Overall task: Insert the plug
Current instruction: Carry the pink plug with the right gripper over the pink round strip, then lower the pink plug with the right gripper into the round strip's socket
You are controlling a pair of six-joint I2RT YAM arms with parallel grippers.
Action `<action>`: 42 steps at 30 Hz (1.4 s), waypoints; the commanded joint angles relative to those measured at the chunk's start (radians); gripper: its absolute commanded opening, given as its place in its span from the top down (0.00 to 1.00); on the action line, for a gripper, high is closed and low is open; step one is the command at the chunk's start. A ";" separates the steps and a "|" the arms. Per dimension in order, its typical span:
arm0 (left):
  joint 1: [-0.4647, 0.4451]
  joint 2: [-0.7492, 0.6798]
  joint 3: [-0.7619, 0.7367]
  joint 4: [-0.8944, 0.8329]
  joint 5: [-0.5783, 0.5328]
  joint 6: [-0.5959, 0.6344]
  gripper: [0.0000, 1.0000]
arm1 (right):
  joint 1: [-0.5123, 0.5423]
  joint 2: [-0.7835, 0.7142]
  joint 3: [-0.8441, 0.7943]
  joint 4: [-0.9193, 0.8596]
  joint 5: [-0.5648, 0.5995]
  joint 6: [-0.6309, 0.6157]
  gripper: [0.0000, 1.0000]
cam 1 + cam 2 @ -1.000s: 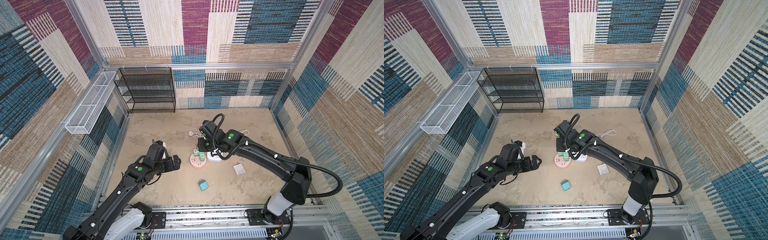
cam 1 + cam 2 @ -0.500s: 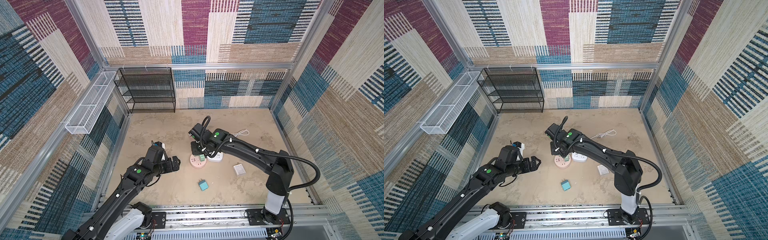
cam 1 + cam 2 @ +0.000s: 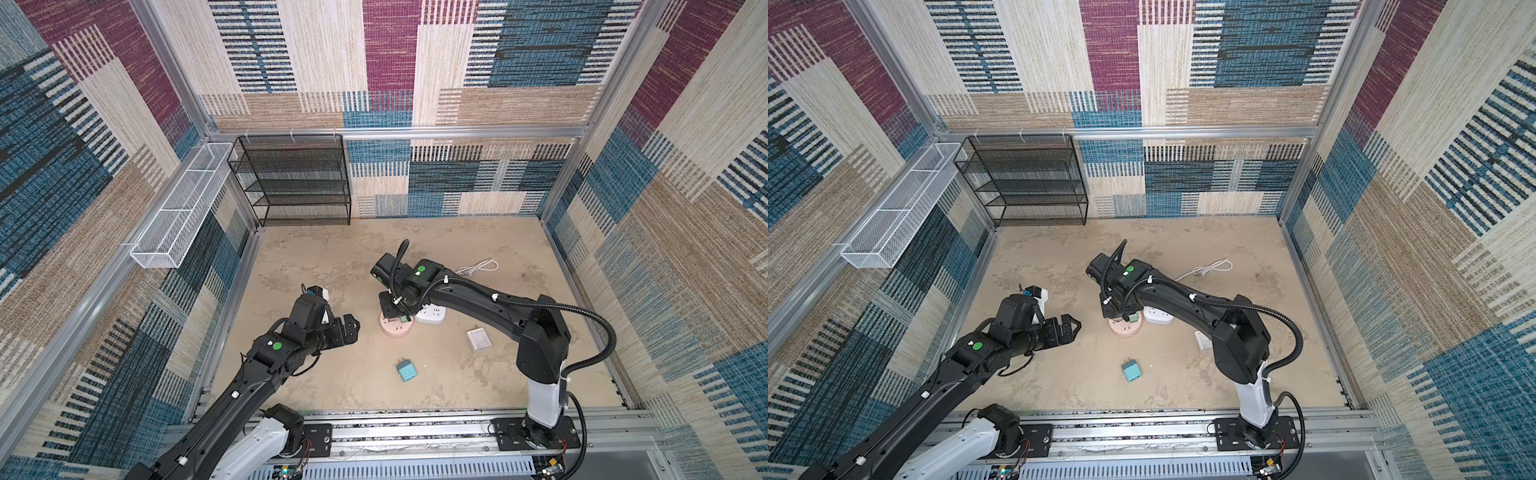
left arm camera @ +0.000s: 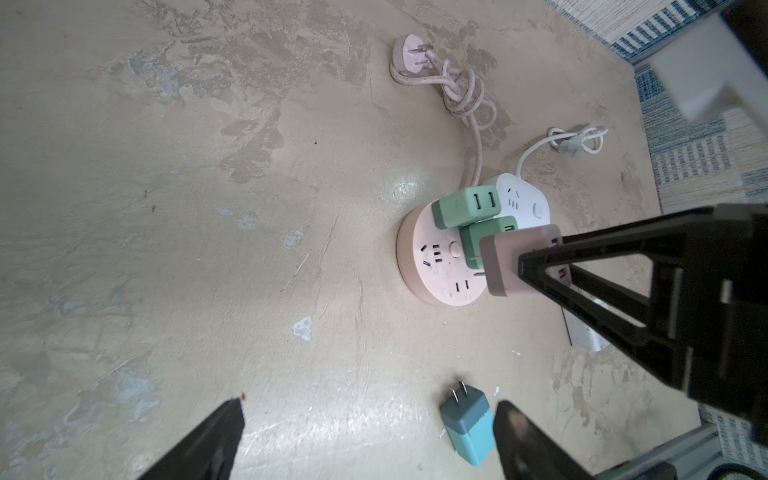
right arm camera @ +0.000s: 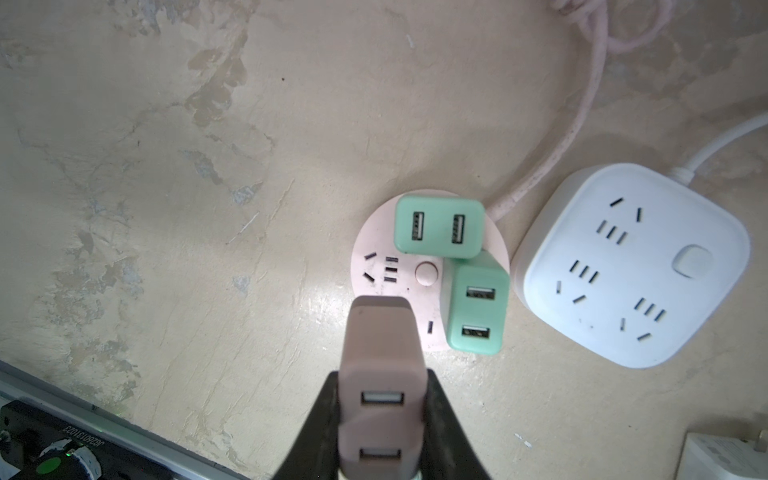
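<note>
- Your right gripper (image 5: 382, 399) pinched the pink plug (image 5: 380, 340) upright just over the round pink socket (image 5: 376, 270), prob. to line prongs w/ its free slots.
- Left gripper (image 4: 368, 409) stood spread, empty, apart, prob. giving room.

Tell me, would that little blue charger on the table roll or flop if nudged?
Likely neither: the blue charger looks like a rigid, flat-sided block lying on a broad face, so it should slide, not roll. It seems small and probably light. Its two thin prongs stick out at one end and might snag.
</note>
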 commanded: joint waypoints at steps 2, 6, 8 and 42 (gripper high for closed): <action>0.003 -0.006 -0.012 0.037 0.014 -0.016 0.02 | 0.001 0.016 0.013 -0.007 0.004 -0.013 1.00; 0.003 -0.013 -0.027 0.053 0.025 -0.030 0.03 | 0.002 0.029 0.017 -0.003 0.006 -0.017 1.00; 0.004 -0.017 -0.033 0.063 0.028 -0.034 0.03 | 0.002 0.036 0.023 0.001 0.005 -0.021 1.00; 0.009 -0.004 -0.060 0.097 0.047 -0.047 0.03 | 0.002 0.147 0.077 0.009 0.039 -0.030 1.00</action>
